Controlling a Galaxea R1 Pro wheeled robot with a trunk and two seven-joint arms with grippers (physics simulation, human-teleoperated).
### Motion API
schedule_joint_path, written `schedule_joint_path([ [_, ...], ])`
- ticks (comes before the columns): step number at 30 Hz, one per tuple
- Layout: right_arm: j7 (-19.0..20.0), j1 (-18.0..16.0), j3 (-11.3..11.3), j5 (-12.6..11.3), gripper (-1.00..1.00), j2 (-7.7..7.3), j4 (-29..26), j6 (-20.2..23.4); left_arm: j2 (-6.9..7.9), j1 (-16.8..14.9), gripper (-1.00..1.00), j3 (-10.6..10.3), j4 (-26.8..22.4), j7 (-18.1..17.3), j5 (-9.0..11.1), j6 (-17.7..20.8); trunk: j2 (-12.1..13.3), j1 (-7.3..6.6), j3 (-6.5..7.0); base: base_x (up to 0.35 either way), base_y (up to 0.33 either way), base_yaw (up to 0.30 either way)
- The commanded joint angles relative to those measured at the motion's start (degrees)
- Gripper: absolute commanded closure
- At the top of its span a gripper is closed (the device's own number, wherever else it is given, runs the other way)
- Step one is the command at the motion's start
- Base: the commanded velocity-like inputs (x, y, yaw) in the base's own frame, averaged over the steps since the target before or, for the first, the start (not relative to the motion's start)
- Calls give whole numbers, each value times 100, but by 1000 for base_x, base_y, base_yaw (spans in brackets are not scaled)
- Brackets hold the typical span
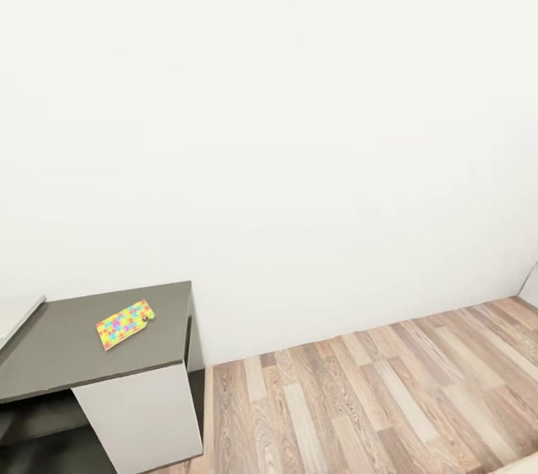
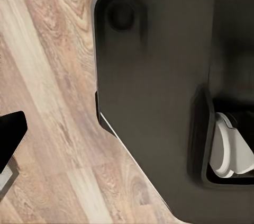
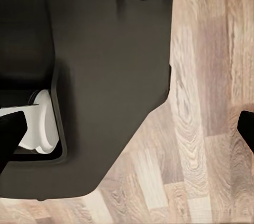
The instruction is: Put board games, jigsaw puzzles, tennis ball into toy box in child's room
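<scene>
you're facing a white wall (image 1: 299,122); a jigsaw puzzle (image 1: 124,324) is lying on the dark surface (image 1: 67,354). i cannot tell how open either gripper is.

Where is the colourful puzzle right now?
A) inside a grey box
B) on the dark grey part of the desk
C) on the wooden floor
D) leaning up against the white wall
B: in the head view the jigsaw puzzle lies flat on the dark grey top of the table, near its back edge, with the wood-plank floor off to the side.
</scene>
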Motion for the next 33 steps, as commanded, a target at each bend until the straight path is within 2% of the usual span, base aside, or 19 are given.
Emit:
schedule_joint_path([
  [1, -2, -1, -1, -7, -100, 7, 0, -3, 0, 0, -100, -5, 4, -1, -5, -20, -3, 2, -1, 0, 0, -201],
  [22, -2, -1, 10, 19, -100, -36, 0, -8, 12, -5, -100, 15, -36, -1, -3, -28, -3, 2, -1, 0, 0, -30],
  [29, -2, -1, -5, 9, -100, -15, 0, -5, 176, -15, -100, 46, -414, -3, 2, 36, -3, 2, -1, 0, 0, 0],
  [33, 4, -1, -13, 16, -100, 47, -12, -33, 240, -52, -100, 54, -732, -19, 18, 143, -3, 2, -1, 0, 0, 0],
])
